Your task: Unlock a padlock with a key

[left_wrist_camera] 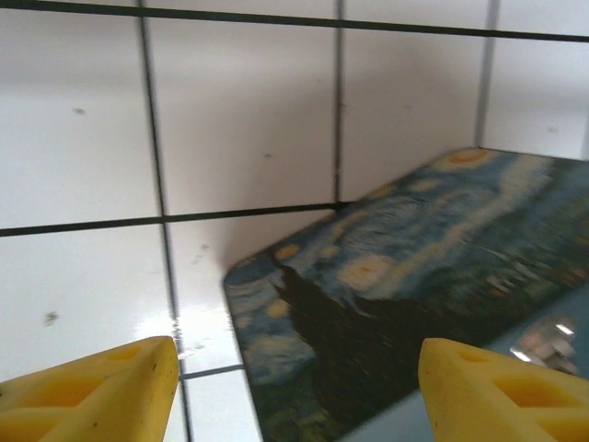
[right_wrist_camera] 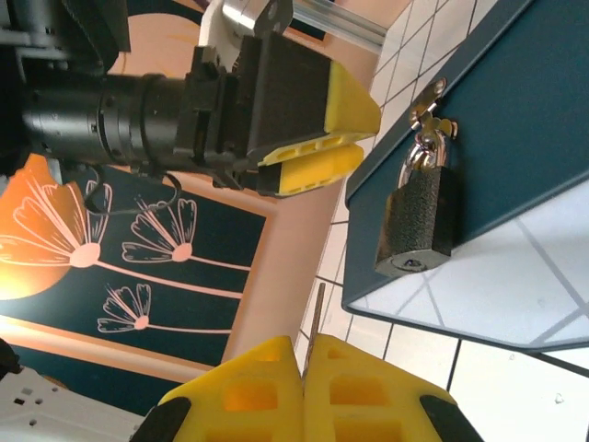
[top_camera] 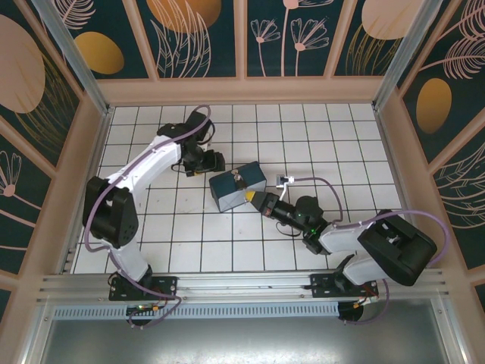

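1. The tiled surface [top_camera: 174, 227] carries a blue painted-print box [right_wrist_camera: 515, 110], which stands just ahead and to the right of the right tool [right_wrist_camera: 304, 357].
2. The left tool [left_wrist_camera: 294, 391] sits at the box's far side with its fingers spread wide. The box corner lies ahead between them, and it grips nothing. I judge that the box could slide if it is pushed, since nothing clamps it.
3. The right tool's fingertips are pressed together, pinching the key [right_wrist_camera: 317, 311].
4. The padlock [right_wrist_camera: 419, 221] hangs from a hasp [right_wrist_camera: 428, 97] on the box's side wall, up and to the right of the right tool's tips and apart from them. Its long axis runs from the shackle down to the base. The keyway [right_wrist_camera: 411, 264] faces down and back toward the tool, with the body tilted slightly.
5. The key is seen edge-on as a thin blade. Its long axis points straight out from the fingertips, and its tip sits left of the keyway.
6. Risks, as I judge them:
   - The blade is offset from the keyway and could strike the padlock's body.
   - The padlock hangs free and would likely swing away at a touch.
   - The narrow pinch could let the key swivel.
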`<state>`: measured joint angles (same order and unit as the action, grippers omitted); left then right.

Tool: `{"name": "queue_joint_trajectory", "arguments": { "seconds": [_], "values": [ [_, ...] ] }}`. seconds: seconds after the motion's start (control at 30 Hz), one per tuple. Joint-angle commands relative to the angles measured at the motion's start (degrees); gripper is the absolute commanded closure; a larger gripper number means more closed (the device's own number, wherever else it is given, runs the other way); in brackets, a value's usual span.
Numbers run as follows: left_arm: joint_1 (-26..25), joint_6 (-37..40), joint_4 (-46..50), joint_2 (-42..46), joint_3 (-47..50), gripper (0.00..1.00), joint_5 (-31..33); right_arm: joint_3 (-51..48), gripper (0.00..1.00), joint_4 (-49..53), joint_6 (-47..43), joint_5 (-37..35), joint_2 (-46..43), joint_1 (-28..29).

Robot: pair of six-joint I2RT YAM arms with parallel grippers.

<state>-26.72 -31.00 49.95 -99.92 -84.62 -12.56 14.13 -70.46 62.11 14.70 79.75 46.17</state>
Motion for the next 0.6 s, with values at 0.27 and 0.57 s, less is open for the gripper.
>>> {"name": "queue_joint_trajectory", "arguments": {
  "seconds": [0.27,0.57],
  "values": [
    [-0.6,-5.6,-16.1,6.7,10.7,0.38,-25.3,-0.1,1.0,2.6,2.2,-1.3,-2.9,-0.2],
    [0.1,0.8,-7.2,3.8,-2.4,0.36,-12.5,0.6,1.0,9.7,-0.2,0.9,-7.6,-1.9]
  ]
}}
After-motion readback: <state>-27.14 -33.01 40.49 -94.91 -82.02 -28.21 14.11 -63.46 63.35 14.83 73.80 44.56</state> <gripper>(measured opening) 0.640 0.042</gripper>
